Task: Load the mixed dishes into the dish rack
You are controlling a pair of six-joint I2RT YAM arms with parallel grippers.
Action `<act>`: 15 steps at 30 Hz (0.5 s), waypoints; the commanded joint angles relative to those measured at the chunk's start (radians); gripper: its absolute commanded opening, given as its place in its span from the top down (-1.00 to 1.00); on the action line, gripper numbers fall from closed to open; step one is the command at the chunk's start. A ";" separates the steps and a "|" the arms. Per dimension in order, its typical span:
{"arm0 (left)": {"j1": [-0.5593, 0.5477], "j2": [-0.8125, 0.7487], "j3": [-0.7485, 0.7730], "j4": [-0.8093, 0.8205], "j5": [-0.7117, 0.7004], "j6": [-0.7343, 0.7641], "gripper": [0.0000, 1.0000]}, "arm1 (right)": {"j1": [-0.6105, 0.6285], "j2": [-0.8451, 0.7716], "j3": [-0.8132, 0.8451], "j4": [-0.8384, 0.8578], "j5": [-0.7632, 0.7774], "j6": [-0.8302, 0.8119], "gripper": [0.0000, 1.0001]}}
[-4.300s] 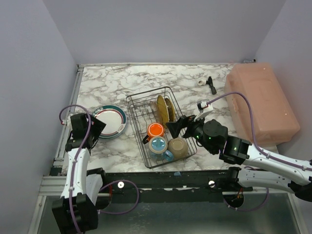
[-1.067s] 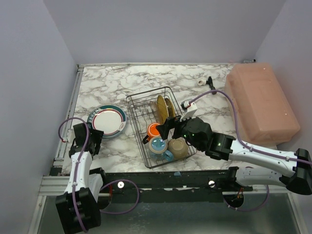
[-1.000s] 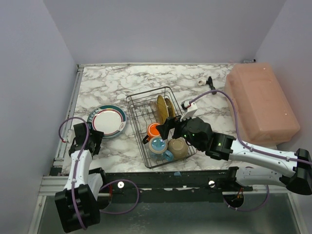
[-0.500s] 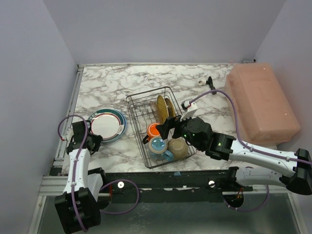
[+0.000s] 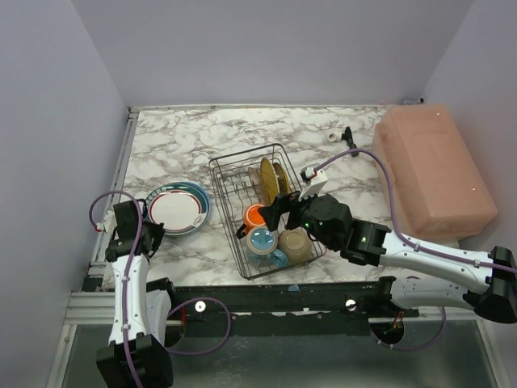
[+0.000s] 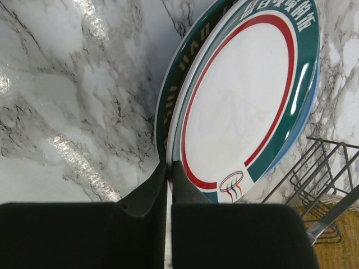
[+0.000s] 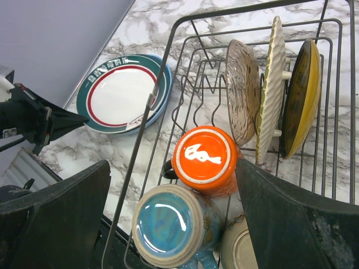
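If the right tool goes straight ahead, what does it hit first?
Probably the upturned orange mug in the dish rack, which sits centred ahead of the open right tool. Depth is hard to judge; the blue mug beside it is close too.

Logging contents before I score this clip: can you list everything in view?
dish rack: one, black wire, table centre
orange mug: one, upside down in rack
blue mug: one, upside down, next to orange mug
bowl: one, pale beige, upside down, rack's near right corner
pinkish plate, cream ribbed plate, yellow dark-rimmed plate: one each, upright in rack
green-rimmed white plate: tops a flat stack left of rack
blue plate: edge showing beneath; stack count unclear
pink box: one, table's right side
black tool: one, small, far edge
white object: one, tiny, beside tool
table: white-grey marble
left end effector: shut, at stack's near rim
right end effector: open, above mugs
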 commanded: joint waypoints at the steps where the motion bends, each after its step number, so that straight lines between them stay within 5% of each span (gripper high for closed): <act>1: 0.003 -0.066 0.047 -0.044 0.039 0.053 1.00 | 0.003 -0.010 0.023 0.017 0.010 -0.001 -0.90; 15: 0.003 -0.261 0.154 -0.041 0.023 0.133 1.00 | 0.004 0.041 0.062 0.017 -0.044 0.015 -0.90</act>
